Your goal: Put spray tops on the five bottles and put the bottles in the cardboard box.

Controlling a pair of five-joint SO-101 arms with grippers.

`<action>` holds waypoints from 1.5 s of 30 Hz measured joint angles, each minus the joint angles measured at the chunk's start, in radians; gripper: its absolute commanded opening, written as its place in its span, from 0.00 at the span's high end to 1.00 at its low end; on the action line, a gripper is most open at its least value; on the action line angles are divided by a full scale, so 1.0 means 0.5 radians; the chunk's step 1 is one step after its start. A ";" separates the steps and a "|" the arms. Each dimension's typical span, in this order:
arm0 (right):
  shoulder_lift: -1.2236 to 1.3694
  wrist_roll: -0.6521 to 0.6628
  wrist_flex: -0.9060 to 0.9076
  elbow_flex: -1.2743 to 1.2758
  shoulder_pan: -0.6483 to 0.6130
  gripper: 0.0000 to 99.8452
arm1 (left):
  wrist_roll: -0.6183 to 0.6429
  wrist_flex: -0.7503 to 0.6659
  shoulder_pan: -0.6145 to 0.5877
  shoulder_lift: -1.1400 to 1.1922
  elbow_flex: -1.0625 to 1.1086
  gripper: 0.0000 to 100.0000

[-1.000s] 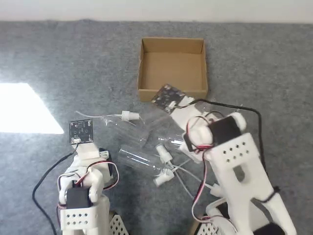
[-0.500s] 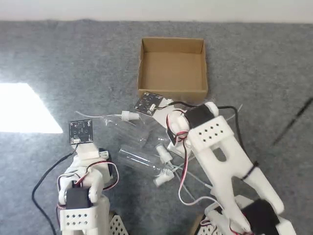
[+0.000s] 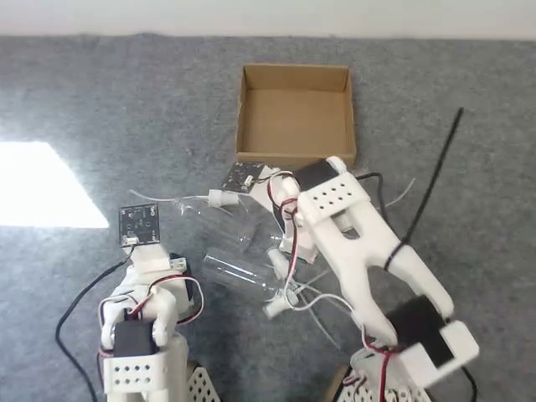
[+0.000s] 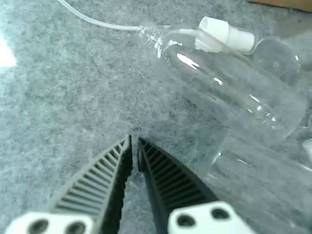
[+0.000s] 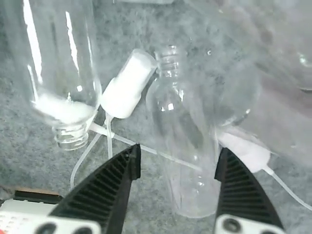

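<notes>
Bright sunlit patch (table glare)

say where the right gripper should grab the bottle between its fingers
Grip the bottle on its round body, mid-length, coming straight down: it lies flat with the open right gripper straddling it, and a spray top crowds the neck.

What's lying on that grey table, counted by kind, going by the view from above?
Cardboard box: 1
Robot arms: 2
Clear bottles: 2 plainly seen, more hidden under one arm
White spray tops: 3
Total: 8 counted
</notes>
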 measured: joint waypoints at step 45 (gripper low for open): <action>0.512 0.215 0.417 -0.500 0.095 0.89 | 0.000 0.000 0.000 0.000 0.000 0.98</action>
